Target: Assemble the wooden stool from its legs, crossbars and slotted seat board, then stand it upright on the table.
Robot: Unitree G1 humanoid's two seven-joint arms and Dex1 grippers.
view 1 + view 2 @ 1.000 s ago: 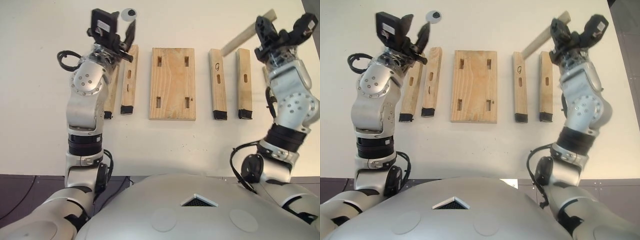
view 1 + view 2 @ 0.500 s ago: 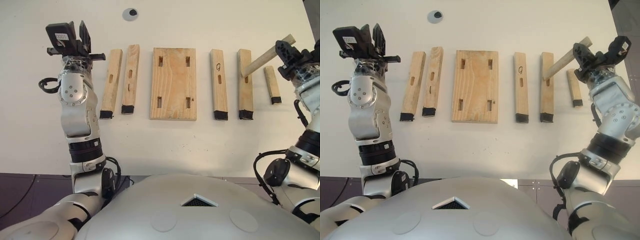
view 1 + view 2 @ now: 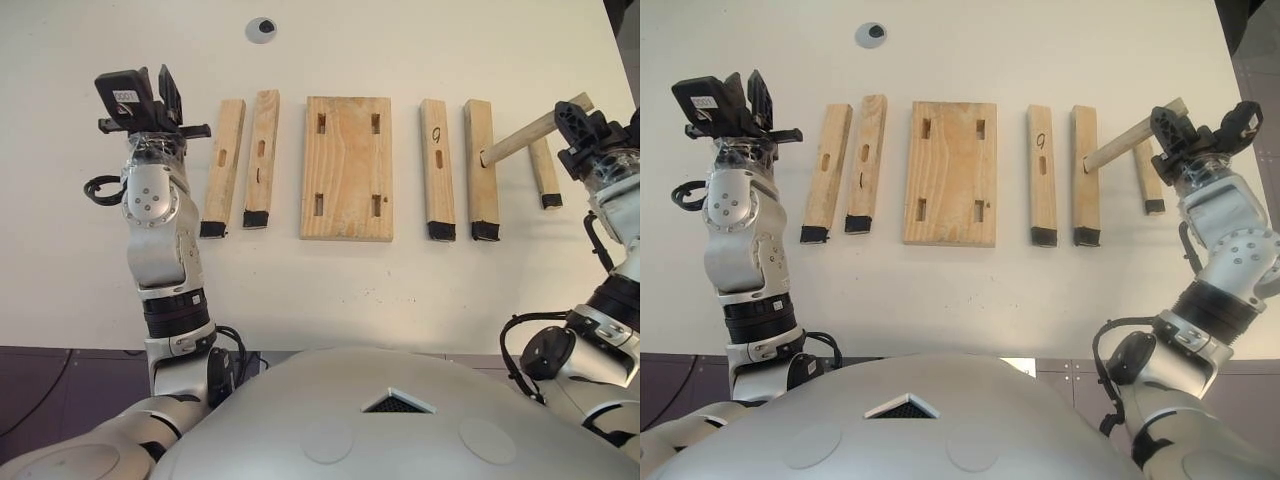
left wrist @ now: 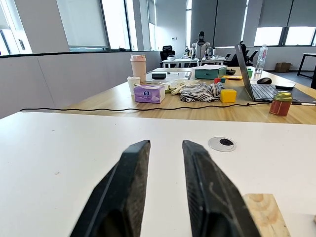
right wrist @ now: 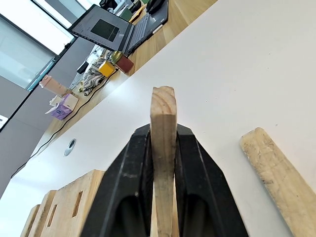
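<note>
The pale rectangular slotted seat board (image 3: 345,168) lies flat in the middle of the white table (image 3: 330,270), slots up. Two black-tipped wooden legs (image 3: 222,165) lie just left of it and two more (image 3: 436,168) just right. The right gripper (image 3: 580,120) has its fingers clenched on a slim wooden crossbar (image 3: 525,132). The bar is tilted, and its low end meets the outermost right leg (image 3: 479,168) at the slot. A second short crossbar (image 3: 543,172) lies beyond, near the table's right edge. The left gripper (image 4: 165,145), fingers released and bare, hangs over open table left of the legs. A grey round grommet (image 3: 261,29) sits farther back, with wooden office desks (image 4: 148,101) behind. Since half a second ago the outermost right leg has slid closer to its neighbour.
</note>
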